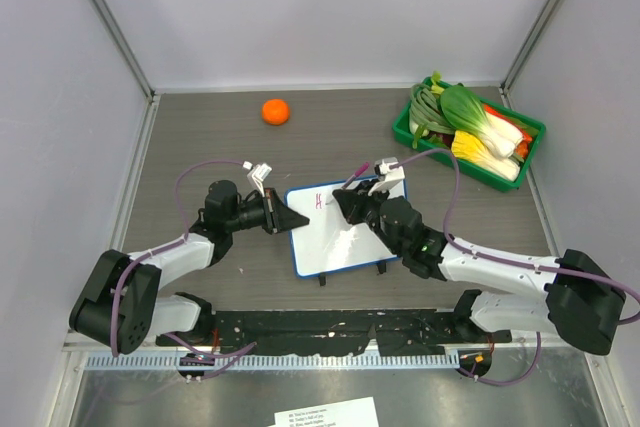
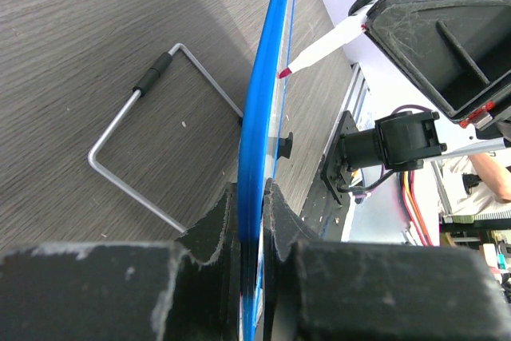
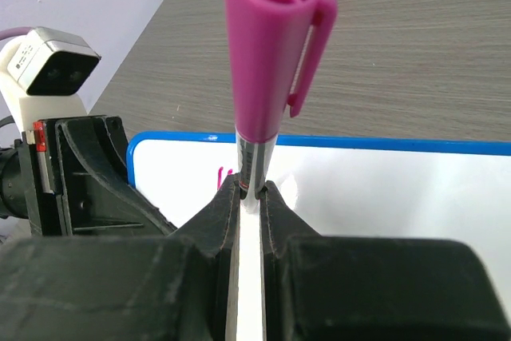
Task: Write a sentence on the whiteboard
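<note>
The whiteboard (image 1: 345, 242), white with a blue frame, stands at a slant on the table between the arms. My left gripper (image 1: 295, 219) is shut on its left edge; the left wrist view shows the blue frame (image 2: 259, 117) clamped between the jaws (image 2: 254, 205). My right gripper (image 1: 345, 202) is shut on a pink marker (image 3: 271, 53), held over the board's upper left with its capped end up. The marker's tip (image 2: 283, 73) is at the board surface. Of the sentence, only a pink "H" (image 1: 318, 201) shows, partly visible in the right wrist view (image 3: 222, 175).
An orange (image 1: 275, 111) lies at the back of the table. A green tray (image 1: 402, 132) with vegetables stands at the back right. The board's wire stand (image 2: 144, 141) rests on the table. A printed sheet (image 1: 325, 413) lies at the near edge.
</note>
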Tool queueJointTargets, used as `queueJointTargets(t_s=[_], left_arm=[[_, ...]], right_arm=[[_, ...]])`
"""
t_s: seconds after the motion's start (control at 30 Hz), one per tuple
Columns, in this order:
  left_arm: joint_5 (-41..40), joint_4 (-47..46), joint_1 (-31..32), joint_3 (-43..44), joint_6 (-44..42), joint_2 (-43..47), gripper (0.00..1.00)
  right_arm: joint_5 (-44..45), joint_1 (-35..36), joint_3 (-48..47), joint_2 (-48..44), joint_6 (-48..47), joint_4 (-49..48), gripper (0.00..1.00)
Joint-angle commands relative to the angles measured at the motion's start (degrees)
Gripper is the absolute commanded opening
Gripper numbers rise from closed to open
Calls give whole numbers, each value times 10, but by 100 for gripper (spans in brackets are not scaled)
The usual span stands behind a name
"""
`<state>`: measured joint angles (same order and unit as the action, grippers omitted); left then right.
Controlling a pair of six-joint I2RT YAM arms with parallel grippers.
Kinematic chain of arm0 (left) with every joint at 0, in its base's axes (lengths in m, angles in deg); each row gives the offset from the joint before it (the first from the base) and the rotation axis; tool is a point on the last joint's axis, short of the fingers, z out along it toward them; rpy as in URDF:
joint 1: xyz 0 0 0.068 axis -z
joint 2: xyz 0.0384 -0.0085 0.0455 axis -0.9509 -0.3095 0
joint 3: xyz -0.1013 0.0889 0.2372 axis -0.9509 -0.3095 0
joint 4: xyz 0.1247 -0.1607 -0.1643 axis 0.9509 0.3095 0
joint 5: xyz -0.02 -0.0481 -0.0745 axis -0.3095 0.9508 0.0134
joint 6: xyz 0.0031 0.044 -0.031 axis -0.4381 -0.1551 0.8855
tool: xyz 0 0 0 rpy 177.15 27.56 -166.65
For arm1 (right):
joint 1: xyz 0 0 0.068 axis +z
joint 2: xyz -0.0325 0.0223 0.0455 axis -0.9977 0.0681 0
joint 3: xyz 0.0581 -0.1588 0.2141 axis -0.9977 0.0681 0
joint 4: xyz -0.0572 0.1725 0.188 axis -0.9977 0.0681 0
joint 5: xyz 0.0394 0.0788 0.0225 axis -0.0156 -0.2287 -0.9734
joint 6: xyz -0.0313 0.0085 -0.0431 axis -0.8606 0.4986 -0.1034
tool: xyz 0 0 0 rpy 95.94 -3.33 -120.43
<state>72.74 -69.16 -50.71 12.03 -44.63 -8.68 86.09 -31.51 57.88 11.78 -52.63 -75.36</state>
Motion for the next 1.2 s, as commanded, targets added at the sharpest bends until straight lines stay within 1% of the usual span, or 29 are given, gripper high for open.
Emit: queueJointTargets(t_s=[0.0,0.37,0.63,0.97,1.17], left_arm=[[-82,75,-4,-11,-92,-19,0],[-81,74,-4,-11,-91,-19,0],[-81,74,-4,-11,-92,-18,0],[-81,74,-4,-11,-92,-17,0],[-81,75,-4,-11,-92,-18,0]], right_arm=[[15,-4,-19,-1,1,-40,1],[22,-6,-20,17,3,-47,1],[4,-8,-18,22,5,-45,1],[-18,-9,-5,13,15,-14,1],[-8,-9,9,5,17,-2,1]])
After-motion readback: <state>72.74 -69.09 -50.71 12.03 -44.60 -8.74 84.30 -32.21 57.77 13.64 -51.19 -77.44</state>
